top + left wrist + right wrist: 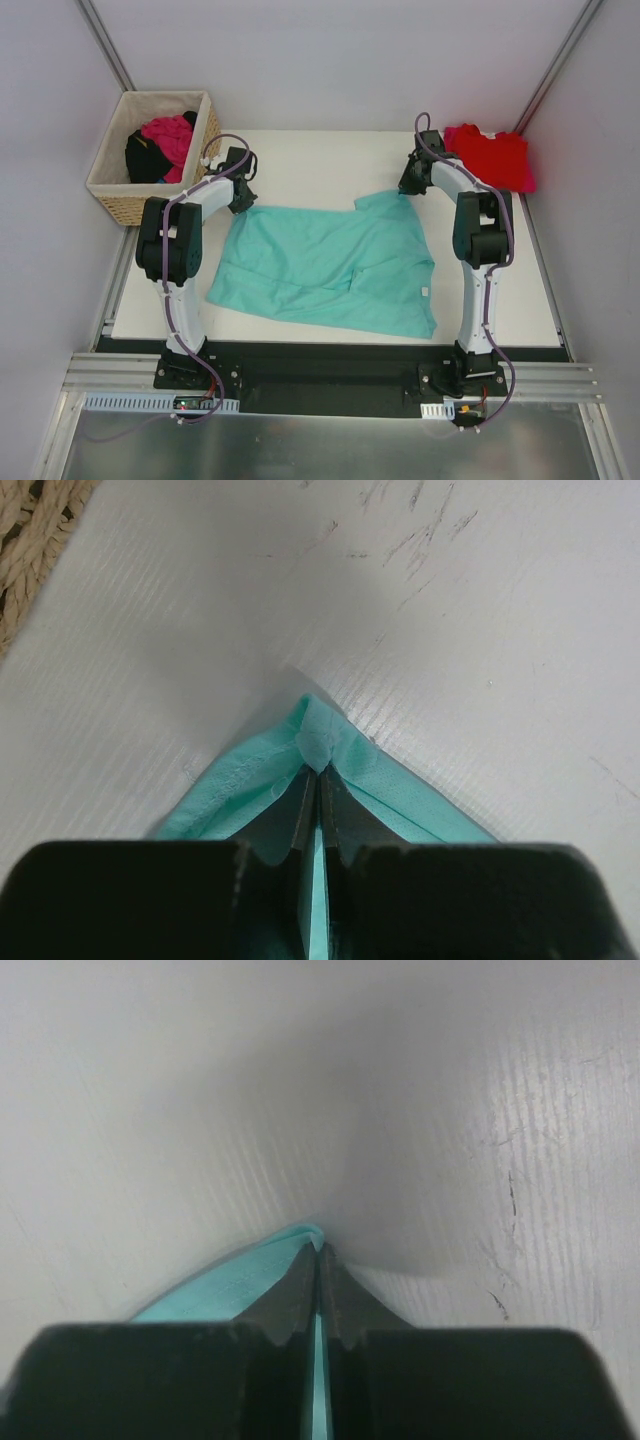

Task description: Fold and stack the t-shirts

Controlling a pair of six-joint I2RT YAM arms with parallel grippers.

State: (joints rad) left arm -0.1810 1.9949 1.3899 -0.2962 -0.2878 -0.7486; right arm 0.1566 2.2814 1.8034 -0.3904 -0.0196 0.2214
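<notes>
Teal t-shirt [330, 265], white tag [424, 292] unreadable

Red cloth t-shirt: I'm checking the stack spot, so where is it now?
Top view: the red cloth t-shirt lies at the white table's far right corner, just beyond the right gripper.

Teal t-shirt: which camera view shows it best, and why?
Top external: the whole teal t-shirt shows, spread out. The left wrist view shows only a corner pinched by the left gripper; the right wrist view, a corner pinched by the right gripper.

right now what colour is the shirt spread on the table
Plain teal t-shirt, clearest in the top external view.
</notes>
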